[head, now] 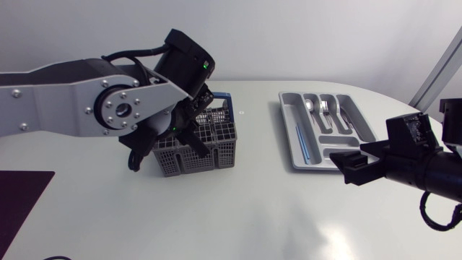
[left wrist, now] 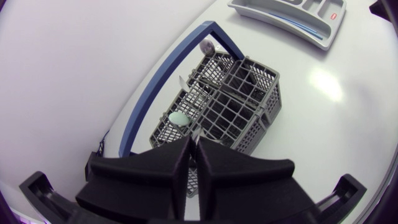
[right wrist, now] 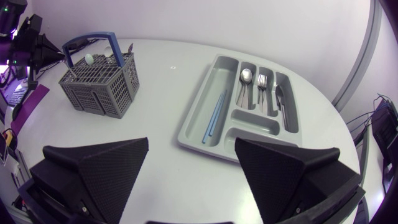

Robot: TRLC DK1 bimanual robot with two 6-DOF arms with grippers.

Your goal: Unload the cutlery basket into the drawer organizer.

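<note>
Left arm point(head: 86, 94) is bending down over the basket point(head: 206, 153), tool point(left wrist: 193, 140) pinching a thin cutlery handle point(left wrist: 195, 132). Right tool point(right wrist: 191, 142) is hanging wide open, organizer point(right wrist: 198, 112) ahead.

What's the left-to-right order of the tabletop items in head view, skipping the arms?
purple mat → cutlery basket → drawer organizer, holding blue stick → spoon → fork → knife

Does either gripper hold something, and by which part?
Left gripper seems shut on a thin cutlery piece, at its upper end; right gripper holds nothing.
</note>
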